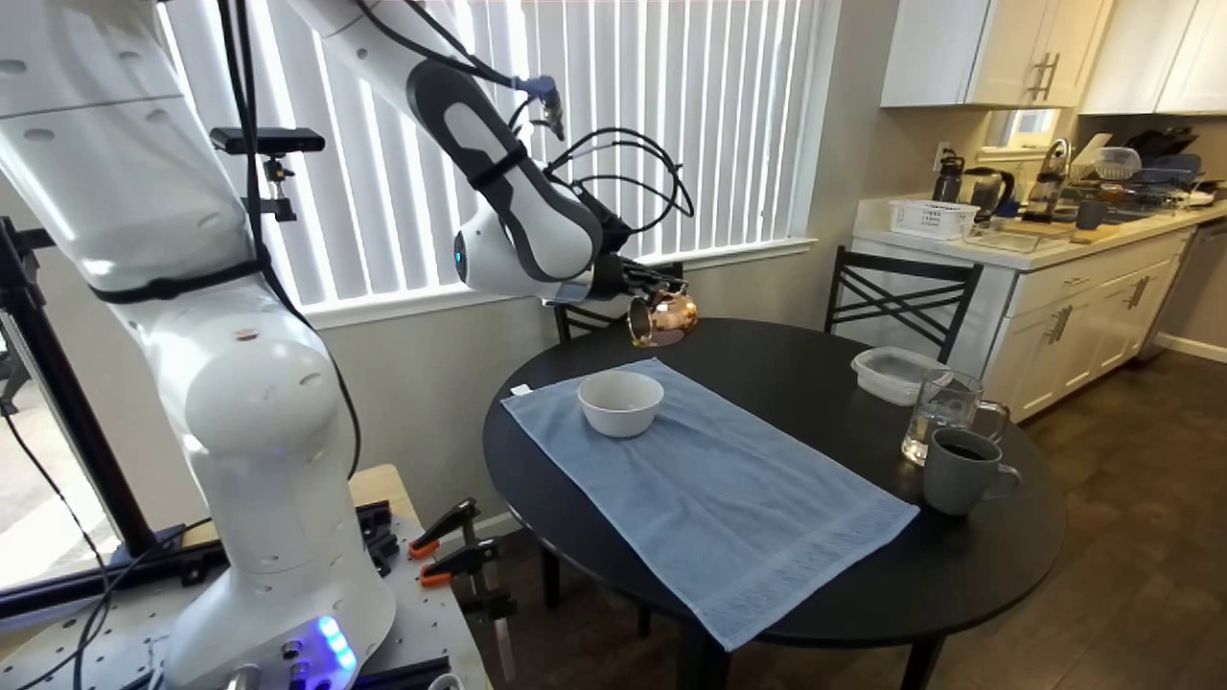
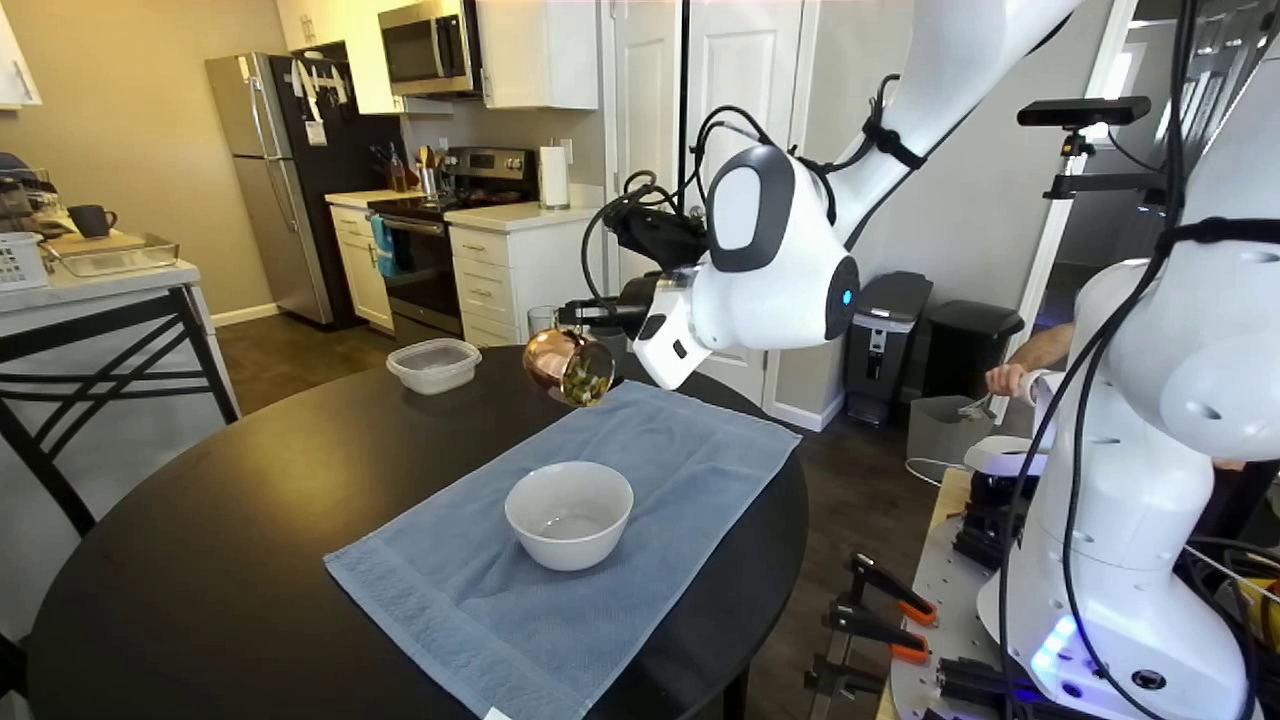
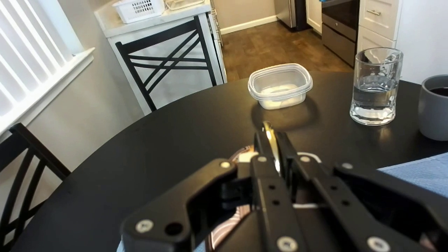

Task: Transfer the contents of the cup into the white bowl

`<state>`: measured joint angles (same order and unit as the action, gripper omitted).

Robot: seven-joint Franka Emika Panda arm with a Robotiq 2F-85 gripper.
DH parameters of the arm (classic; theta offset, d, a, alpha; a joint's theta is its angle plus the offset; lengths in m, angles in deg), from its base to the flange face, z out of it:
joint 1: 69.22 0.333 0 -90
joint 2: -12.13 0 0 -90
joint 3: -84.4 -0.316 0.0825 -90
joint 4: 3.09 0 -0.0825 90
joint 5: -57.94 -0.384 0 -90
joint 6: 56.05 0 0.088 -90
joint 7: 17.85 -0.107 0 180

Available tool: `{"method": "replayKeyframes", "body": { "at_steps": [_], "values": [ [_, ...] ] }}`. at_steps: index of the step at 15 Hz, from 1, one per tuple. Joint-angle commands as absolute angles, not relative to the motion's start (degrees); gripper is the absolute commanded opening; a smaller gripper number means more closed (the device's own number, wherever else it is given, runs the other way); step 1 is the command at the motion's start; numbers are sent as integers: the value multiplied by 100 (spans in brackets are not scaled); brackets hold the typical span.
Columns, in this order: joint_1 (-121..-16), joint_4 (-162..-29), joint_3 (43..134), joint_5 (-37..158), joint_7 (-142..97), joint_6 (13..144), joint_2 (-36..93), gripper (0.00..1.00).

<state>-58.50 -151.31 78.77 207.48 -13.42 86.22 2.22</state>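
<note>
"So, how far along are you? Your gripper (image 3: 272,150) is closed on the copper cup (image 2: 550,362), with what looks like its gold-coloured handle (image 3: 269,133) pinched between the jaws."

"Right, so grasp and lift look done. You have the cup up in the air, tipped over, its mouth turned back towards the robot's base (image 2: 1160,595), and in an exterior view you can see greenish pieces (image 2: 586,382) inside."

"And the white bowl (image 2: 570,543)?"

"It stands upright, lower than the cup and apart from it, and you can make out no pieces in it. Pouring is what you have left, it seems. Whether the cup is straight over the bowl you can't settle from these angles, so you probably need to line it up before you tip further."

"What do you have around it?"

"Under the bowl you have a blue towel (image 1: 700,498), spread on the round black desk (image 2: 230,540). Past the towel you find a grey mug (image 3: 434,112), a glass mug (image 3: 374,84) part-filled with clear liquid (image 3: 371,99), and a clear plastic container (image 2: 440,378)."

"Beyond the desk, you get a black chair (image 3: 157,35), a counter (image 3: 108,27) with a white basket (image 3: 140,9) on it, and, farthest off, a stove (image 2: 430,268) and a fridge (image 2: 295,195)."
</note>
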Motion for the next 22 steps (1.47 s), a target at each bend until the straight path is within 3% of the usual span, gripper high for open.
{"method": "replayKeyframes", "body": {
  "at_steps": [1,13,22],
  "values": [
    [-5857,-14908,7711,20715,-1197,8373,464,2],
    [-5737,-14778,7355,20708,-1157,8288,705,2],
    [-5625,-15361,7168,20691,-908,8008,-90,2]
  ]
}}
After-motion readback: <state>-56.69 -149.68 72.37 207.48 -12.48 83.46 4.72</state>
